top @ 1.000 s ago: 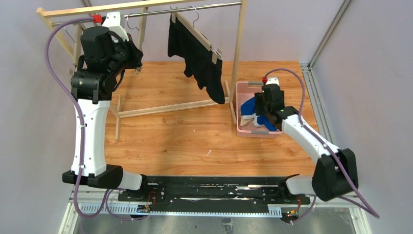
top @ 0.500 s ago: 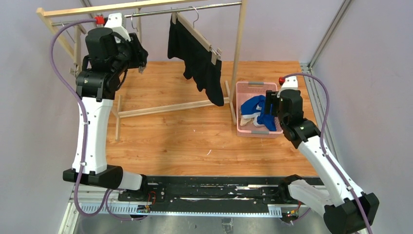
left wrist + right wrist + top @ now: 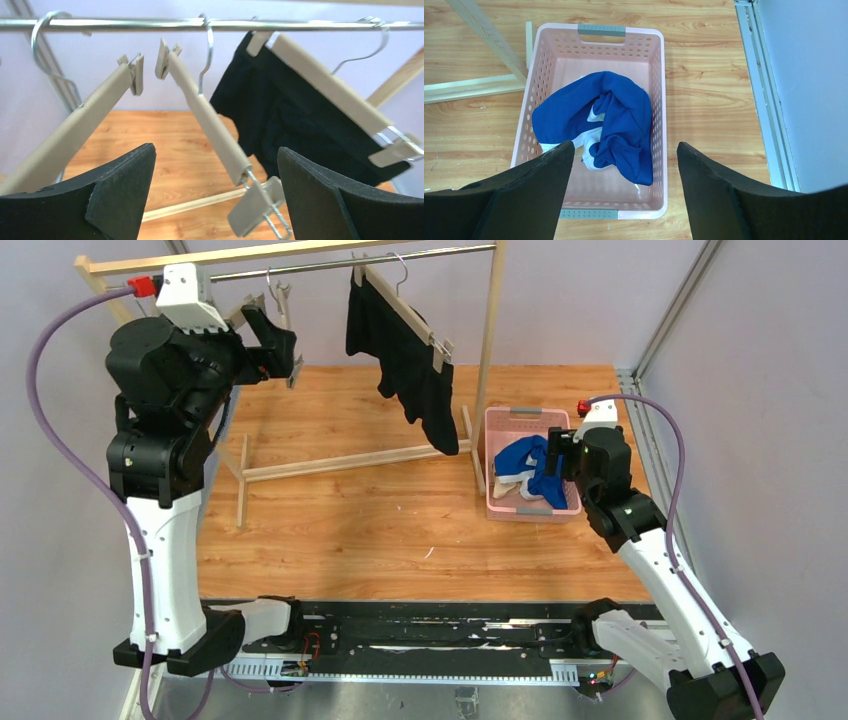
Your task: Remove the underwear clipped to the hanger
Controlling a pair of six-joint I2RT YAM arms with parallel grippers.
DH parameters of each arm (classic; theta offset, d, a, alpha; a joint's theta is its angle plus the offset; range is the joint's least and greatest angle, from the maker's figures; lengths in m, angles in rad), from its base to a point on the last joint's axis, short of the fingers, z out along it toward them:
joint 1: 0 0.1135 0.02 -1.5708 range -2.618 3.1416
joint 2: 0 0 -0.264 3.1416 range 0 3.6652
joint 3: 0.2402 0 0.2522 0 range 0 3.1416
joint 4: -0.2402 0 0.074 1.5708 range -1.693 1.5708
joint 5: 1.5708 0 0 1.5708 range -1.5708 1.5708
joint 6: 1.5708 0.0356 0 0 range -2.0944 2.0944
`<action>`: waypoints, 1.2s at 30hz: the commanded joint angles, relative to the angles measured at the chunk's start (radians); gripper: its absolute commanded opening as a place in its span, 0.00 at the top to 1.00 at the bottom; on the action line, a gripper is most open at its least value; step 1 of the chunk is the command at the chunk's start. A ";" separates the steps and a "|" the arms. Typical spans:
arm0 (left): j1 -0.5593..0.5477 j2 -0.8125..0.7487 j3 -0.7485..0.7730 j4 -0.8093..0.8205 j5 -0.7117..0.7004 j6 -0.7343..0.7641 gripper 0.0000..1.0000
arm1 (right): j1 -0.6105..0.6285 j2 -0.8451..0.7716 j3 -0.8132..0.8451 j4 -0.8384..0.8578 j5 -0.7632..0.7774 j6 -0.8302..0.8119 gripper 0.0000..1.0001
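Top external view: black underwear [image 3: 405,360] hangs clipped to its hanger [image 3: 400,305] on the rail [image 3: 330,262]; judged the one piece not yet removed.
Basket: blue underwear [image 3: 609,120] lies crumpled in the pink basket [image 3: 601,31], evidently the collecting place.
Left pincer [image 3: 215,155]: spread wide, empty; fingers flank a bare hanger [image 3: 210,120] without touching it.
Right pincer [image 3: 624,150]: spread wide, empty, poised above the basket.

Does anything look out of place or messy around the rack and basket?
Nothing broken or spilled. The blue underwear lies crumpled in the pink basket, and only the black underwear hangs clipped to a hanger.
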 commanded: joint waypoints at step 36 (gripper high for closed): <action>-0.359 0.348 0.227 0.273 0.180 -0.120 0.02 | 0.214 -0.033 0.008 -0.056 0.041 -0.002 0.22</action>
